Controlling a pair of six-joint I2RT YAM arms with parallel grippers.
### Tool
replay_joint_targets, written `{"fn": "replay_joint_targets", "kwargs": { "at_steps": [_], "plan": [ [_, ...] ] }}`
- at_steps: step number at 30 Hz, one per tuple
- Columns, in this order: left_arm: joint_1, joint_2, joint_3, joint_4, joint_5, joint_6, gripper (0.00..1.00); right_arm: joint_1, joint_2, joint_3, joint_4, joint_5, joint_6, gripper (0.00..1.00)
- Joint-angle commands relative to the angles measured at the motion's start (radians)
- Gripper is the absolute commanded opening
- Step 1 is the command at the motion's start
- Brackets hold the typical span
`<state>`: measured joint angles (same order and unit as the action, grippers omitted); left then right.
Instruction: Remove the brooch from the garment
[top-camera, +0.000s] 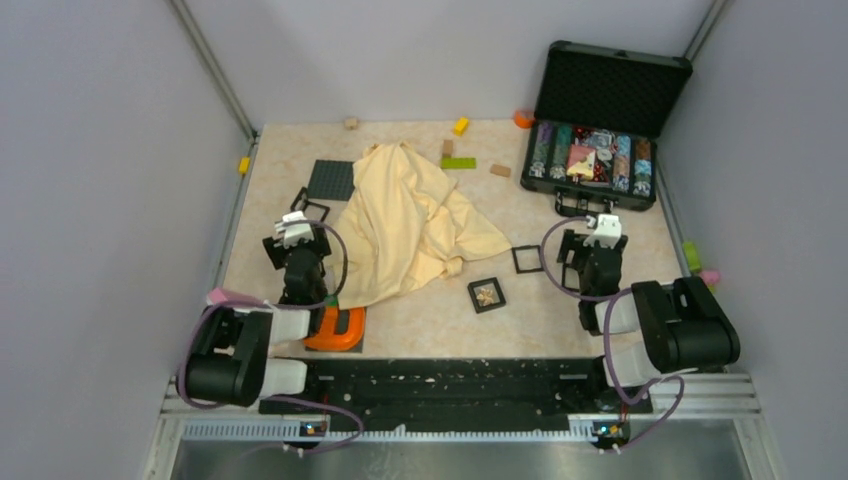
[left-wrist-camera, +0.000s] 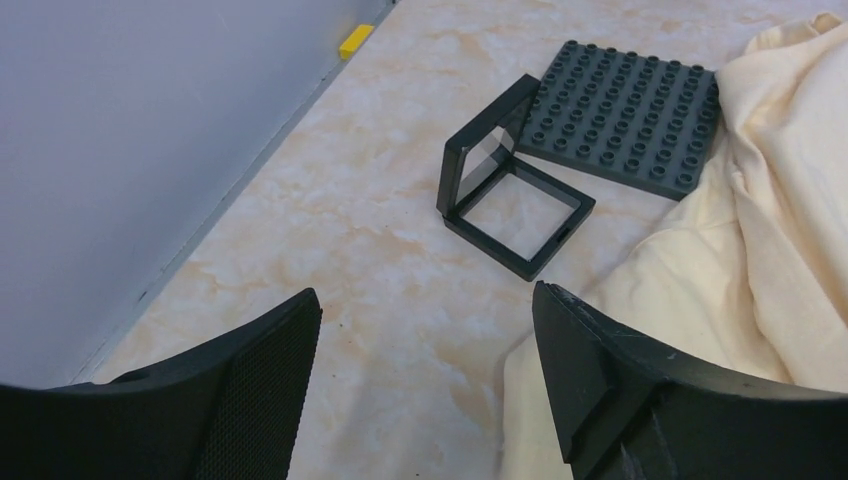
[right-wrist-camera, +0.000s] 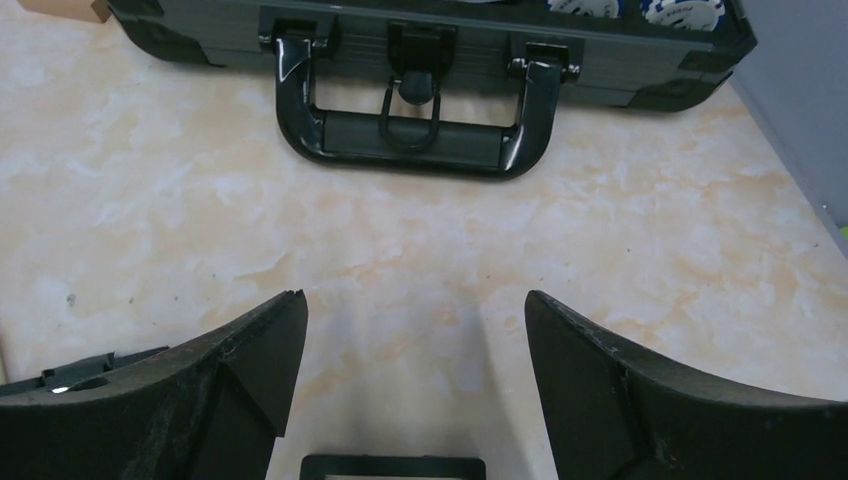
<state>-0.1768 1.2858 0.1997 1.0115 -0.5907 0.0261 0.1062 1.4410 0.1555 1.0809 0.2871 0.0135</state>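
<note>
Plainly, both my grippers, left (left-wrist-camera: 425, 305) and right (right-wrist-camera: 415, 300), stood wide and empty. The brooch (top-camera: 487, 293) lay in a black frame (top-camera: 473, 298) just beside the garment (top-camera: 410, 225), on the marbled beige table (top-camera: 540, 322) between grey walls (top-camera: 100, 150). A careless sweep dragging cloth could, I judged, bury it.
</note>
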Motion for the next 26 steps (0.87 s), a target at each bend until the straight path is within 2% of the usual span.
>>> {"fn": "replay_joint_targets", "kwargs": {
  "at_steps": [1,2,3,4,5,7,8,9,11,14,26],
  "plan": [
    [0.088,0.099,-0.037,0.237,0.234,-0.017,0.81,-0.024,0.019,0.023,0.150,0.001,0.007,0.79],
    [0.104,0.136,-0.041,0.271,0.298,-0.012,0.80,-0.024,0.017,0.022,0.152,0.005,0.007,0.76],
    [0.111,0.181,-0.043,0.324,0.345,0.008,0.77,-0.025,0.013,0.025,0.140,0.007,0.011,0.79],
    [0.112,0.217,-0.041,0.383,0.367,0.033,0.76,-0.025,0.015,0.024,0.141,0.007,0.011,0.95],
    [0.112,0.211,-0.030,0.362,0.362,0.028,0.77,-0.024,0.020,0.022,0.157,0.010,0.007,0.98],
    [0.129,0.178,0.029,0.171,0.349,-0.018,0.79,-0.025,0.015,0.023,0.148,0.007,0.010,0.99],
    [0.140,0.186,0.052,0.151,0.353,-0.023,0.95,-0.024,0.018,0.023,0.152,0.008,0.009,0.99],
    [0.151,0.199,0.070,0.146,0.368,-0.023,0.98,-0.024,0.018,0.022,0.150,0.008,0.010,0.99],
    [0.160,0.185,0.079,0.098,0.384,-0.024,0.98,-0.025,0.017,0.022,0.151,0.008,0.010,0.99],
    [0.162,0.193,0.075,0.130,0.387,-0.024,0.98,-0.024,0.017,0.022,0.150,0.008,0.011,0.99],
    [0.170,0.189,0.093,0.083,0.425,-0.054,0.99,-0.024,0.017,0.022,0.149,0.009,0.011,0.99]
  ]
}}
